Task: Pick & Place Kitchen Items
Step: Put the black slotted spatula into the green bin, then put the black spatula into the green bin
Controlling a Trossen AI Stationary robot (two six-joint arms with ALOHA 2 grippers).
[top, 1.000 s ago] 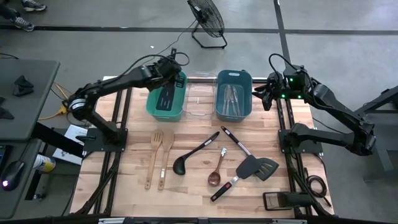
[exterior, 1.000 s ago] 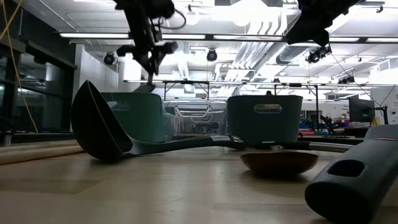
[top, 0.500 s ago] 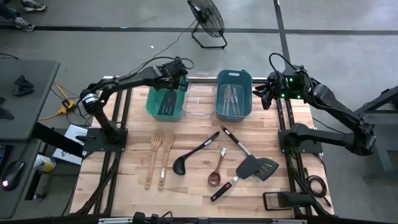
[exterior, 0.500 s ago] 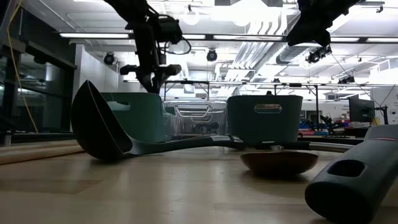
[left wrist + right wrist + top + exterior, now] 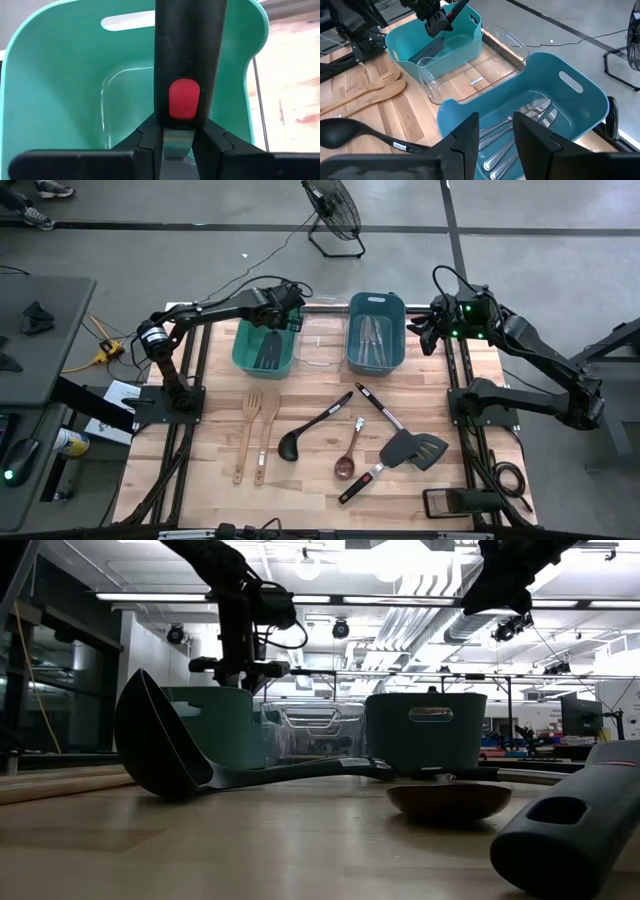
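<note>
My left gripper (image 5: pixel 289 313) is over the far right corner of the green bin (image 5: pixel 243 352), shut on a black spatula with a red spot on its handle (image 5: pixel 184 98). The spatula's flat head (image 5: pixel 267 350) is down inside the bin. The gripper also shows in the right wrist view (image 5: pixel 434 21) and the low view (image 5: pixel 240 665). My right gripper (image 5: pixel 495 137) is open and empty, off the right side of the blue bin (image 5: pixel 376 302), which holds silver cutlery (image 5: pixel 520 125). My left gripper pinches the spatula's black handle (image 5: pixel 176 131) between its two fingers, just below the red spot. The fingers lie across the handle. The spatula slants down from the hold with its head (image 5: pixel 427 50) inside the green bin; whether the head rests on the floor I cannot tell.
A clear bin (image 5: pixel 322 340) stands between the green and blue bins. On the wood lie two wooden utensils (image 5: pixel 256 435), a black ladle (image 5: pixel 315 425), a wooden spoon (image 5: pixel 349 452), a black spatula (image 5: pixel 383 413) and a red-handled slotted spatula (image 5: pixel 405 452).
My left gripper has gone down over the green bin and turned about, still shut on the spatula. The spatula's head has stayed inside the bin and shifted slightly toward the near edge.
</note>
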